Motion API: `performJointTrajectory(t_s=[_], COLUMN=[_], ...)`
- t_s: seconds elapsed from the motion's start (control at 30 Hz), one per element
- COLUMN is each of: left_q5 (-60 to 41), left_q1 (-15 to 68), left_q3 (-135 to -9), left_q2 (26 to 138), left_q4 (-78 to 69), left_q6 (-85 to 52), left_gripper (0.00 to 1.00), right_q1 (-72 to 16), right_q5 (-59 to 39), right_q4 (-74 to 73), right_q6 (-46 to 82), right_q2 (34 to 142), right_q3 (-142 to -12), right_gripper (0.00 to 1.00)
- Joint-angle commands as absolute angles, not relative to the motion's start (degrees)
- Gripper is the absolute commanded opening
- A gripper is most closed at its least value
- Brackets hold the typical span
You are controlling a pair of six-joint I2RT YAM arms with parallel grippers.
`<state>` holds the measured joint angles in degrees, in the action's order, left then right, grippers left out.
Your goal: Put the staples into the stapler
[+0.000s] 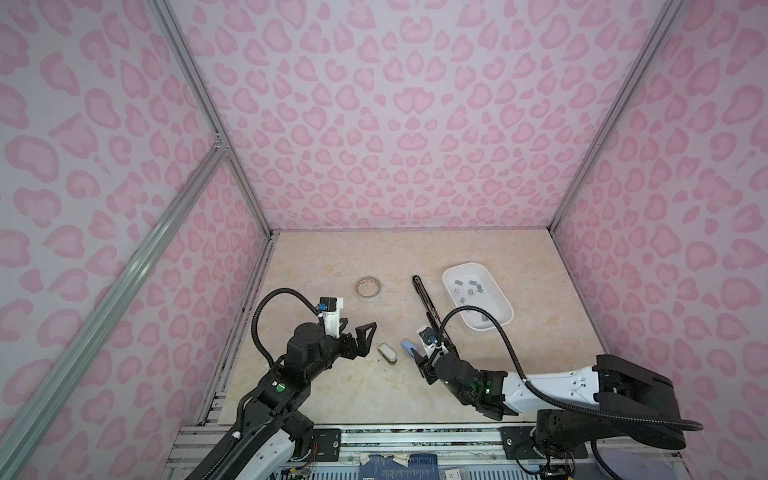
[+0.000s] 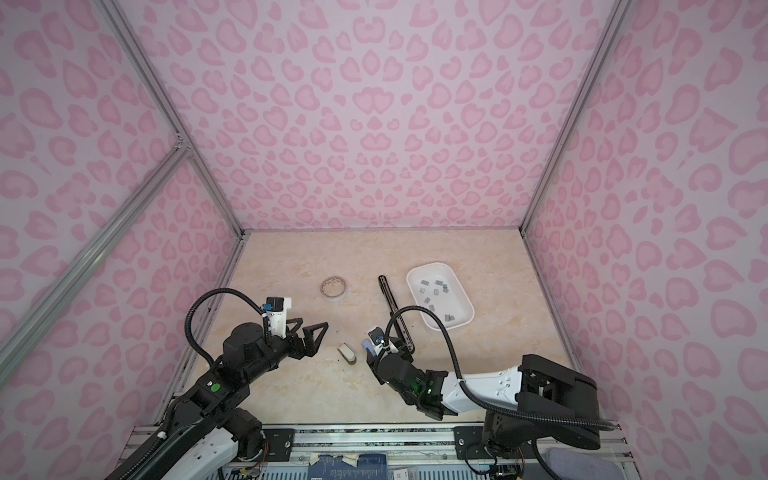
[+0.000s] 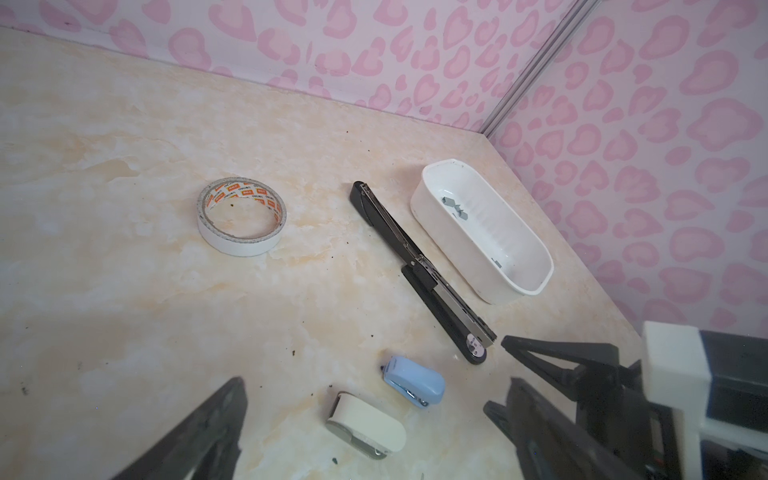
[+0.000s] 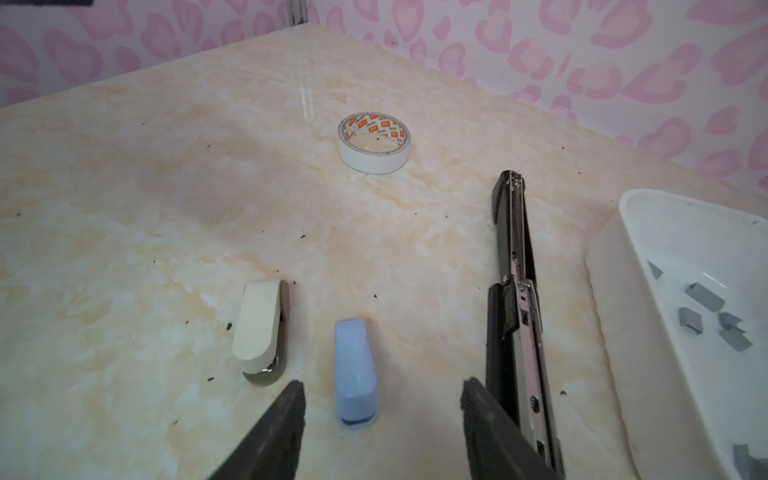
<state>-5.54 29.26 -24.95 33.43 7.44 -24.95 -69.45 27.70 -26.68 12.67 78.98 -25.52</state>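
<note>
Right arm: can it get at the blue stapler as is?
Probably yes. The right gripper is open, and the wrist view shows the blue stapler between its fingers, nothing in between. The long black stapler lies close beside one finger and could get nudged.

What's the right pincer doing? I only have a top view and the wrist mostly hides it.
Observer: Right wrist view shows the right pincer open and empty, aimed at the blue stapler, gaps on both sides, no contact.
Operator: Is the big one opened?
Observer: Yes, the long black stapler lies opened out flat, metal rail exposed on top.
Operator: Small ones shut?
Observer: Left wrist view shows the cream stapler and the blue one both shut.
</note>
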Motion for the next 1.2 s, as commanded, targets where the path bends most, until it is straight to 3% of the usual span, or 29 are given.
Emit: performJointTrajectory(t_s=[0.0,0.43,0.63,1.17], left_q5=[-5.2,-4.6,-4.2,-4.7], left_q1=[29.2,29.3,29.4,29.7], left_q3=[-25.2,-25.3,-25.5,-26.2], left_q2=[32.9,36.8,36.8,39.4], left_q4=[6.4,5.9,5.6,5.0], left_q6=[-24.1,-23.5,-23.3,-22.9], left_gripper=[1.00,0.99,0.99,0.99], right_q1=[-69.7,-69.5,-67.5,-64.2], right_q5=[25.2,27.9,30.4,32.0], right_q4=[-29.0,-30.4,-28.2,-33.5], right_q6=[12.8,12.5,13.6,13.8], right_q2=[80.5,92.0,97.4,99.3], right_q3=[-24.4,-28.2,-31.5,-29.2], right_gripper=[0.62,0.65,0.60,0.60])
